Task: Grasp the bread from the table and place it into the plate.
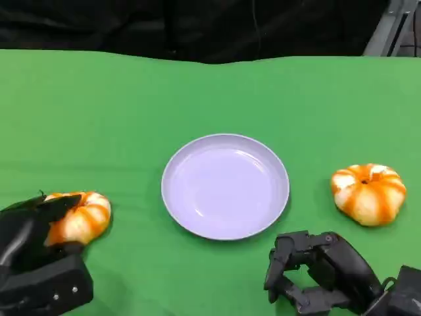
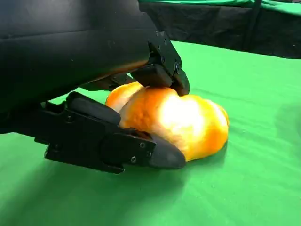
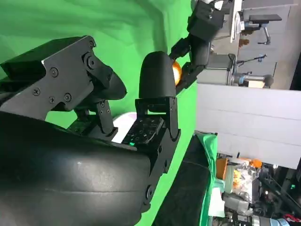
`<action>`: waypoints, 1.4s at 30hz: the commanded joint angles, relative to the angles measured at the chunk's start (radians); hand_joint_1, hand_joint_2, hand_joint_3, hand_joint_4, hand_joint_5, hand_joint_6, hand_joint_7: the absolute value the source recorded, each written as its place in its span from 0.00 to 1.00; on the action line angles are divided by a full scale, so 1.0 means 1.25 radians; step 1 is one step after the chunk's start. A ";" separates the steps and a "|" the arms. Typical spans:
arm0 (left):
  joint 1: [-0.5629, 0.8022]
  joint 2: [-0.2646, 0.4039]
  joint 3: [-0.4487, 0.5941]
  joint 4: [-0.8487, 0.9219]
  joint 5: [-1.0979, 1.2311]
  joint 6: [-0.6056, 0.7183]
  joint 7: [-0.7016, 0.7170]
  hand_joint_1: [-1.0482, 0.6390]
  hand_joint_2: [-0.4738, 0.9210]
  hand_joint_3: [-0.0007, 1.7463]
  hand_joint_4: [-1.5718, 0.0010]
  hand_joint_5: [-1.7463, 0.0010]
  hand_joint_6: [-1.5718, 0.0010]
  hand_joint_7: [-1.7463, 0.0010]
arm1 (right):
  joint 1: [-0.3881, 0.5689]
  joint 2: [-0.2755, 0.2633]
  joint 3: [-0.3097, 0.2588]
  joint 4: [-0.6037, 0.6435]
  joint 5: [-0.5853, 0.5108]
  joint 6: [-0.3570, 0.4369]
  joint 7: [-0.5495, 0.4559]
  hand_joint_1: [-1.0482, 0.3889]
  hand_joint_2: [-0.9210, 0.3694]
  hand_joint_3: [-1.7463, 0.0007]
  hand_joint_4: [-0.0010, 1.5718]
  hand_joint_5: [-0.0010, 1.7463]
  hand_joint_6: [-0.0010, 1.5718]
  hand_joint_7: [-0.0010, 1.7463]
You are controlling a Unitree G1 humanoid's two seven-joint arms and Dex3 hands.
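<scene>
Presently, an orange-and-white round bread (image 2: 178, 120) is between the left hand's (image 1: 36, 253) open fingers (image 2: 160, 77) on the green worktop (image 1: 131, 112), while the right hand (image 1: 316, 270) is curled on nothing.

Two round orange-and-white striped bread pieces are seen on the green cloth. One bread (image 1: 82, 217) lies left of the plate (image 1: 225, 186), resting on the cloth and with open black fingers around it. The second bread (image 1: 368, 193) lies right of the plate, apart from it. The plate is pale lavender, round, shallow, upright and holds nothing
</scene>
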 commanded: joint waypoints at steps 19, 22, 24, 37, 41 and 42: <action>-0.002 0.006 -0.011 -0.009 -0.033 0.021 0.001 0.63 0.95 0.00 0.70 0.14 0.49 0.49 | 0.003 -0.008 -0.007 -0.003 0.005 -0.001 0.003 0.82 0.27 0.37 0.57 0.80 0.57 0.64; -0.002 0.007 -0.015 -0.014 -0.026 0.025 0.014 0.63 0.93 0.00 0.67 0.06 0.57 0.27 | 0.002 -0.008 -0.007 -0.003 0.002 -0.002 0.000 0.82 0.26 0.38 0.57 0.80 0.57 0.64; -0.001 0.008 -0.019 -0.019 -0.021 0.030 0.024 0.64 0.92 0.00 0.65 0.05 0.59 0.22 | 0.001 -0.008 -0.007 -0.002 0.000 -0.003 -0.002 0.82 0.26 0.38 0.57 0.80 0.57 0.64; 0.049 0.030 -0.005 -0.148 -0.009 0.013 0.105 0.63 0.89 0.00 0.61 0.03 0.58 0.22 | -0.003 -0.008 -0.008 0.006 0.000 -0.007 0.000 0.82 0.26 0.38 0.58 0.79 0.58 0.63; 0.057 0.032 -0.003 -0.164 -0.008 0.020 0.103 0.63 0.89 0.00 0.61 0.03 0.58 0.22 | -0.004 -0.008 -0.008 0.007 0.000 -0.008 0.000 0.82 0.26 0.39 0.58 0.79 0.58 0.63; 0.058 0.032 -0.002 -0.166 -0.008 0.021 0.102 0.63 0.89 0.00 0.61 0.03 0.58 0.22 | -0.004 -0.008 -0.008 0.007 0.000 -0.008 0.000 0.82 0.26 0.39 0.58 0.79 0.58 0.63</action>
